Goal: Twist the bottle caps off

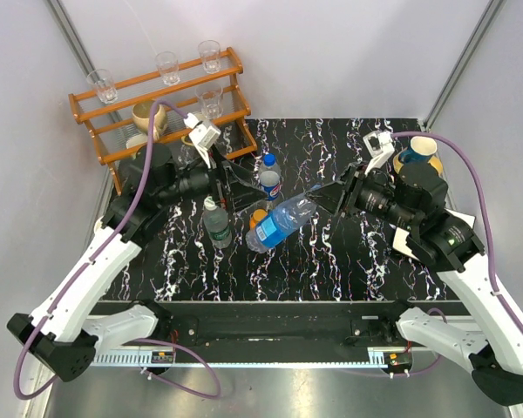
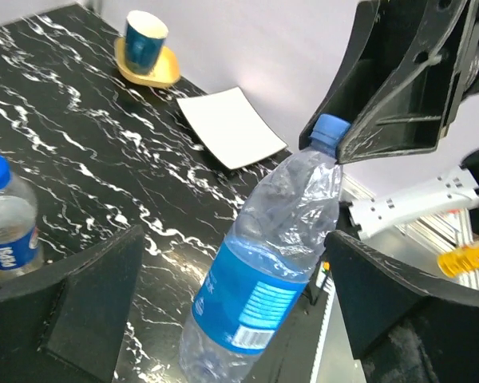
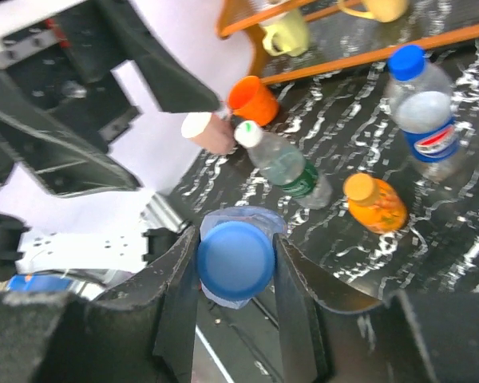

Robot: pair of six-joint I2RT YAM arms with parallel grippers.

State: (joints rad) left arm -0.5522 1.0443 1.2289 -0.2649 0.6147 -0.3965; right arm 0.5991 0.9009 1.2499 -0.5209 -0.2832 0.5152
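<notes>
The right gripper (image 3: 235,263) is pinching the round blue cap (image 3: 235,257) narrowly. The left gripper (image 2: 233,239) is standing wide just short of the translucent blue bottle (image 1: 279,222), which is tilting over the middle of the table (image 1: 349,252), cap pointing toward two o'clock. The plastic is thin and crinkled, probably light and crushable, so gripping low at the labelled band seems wise.

Bright, even lighting; wrist views slightly blurred.

A robot lab cell: white walls (image 1: 349,52), aluminium posts (image 1: 74,39), bolted arms (image 1: 96,261).
</notes>
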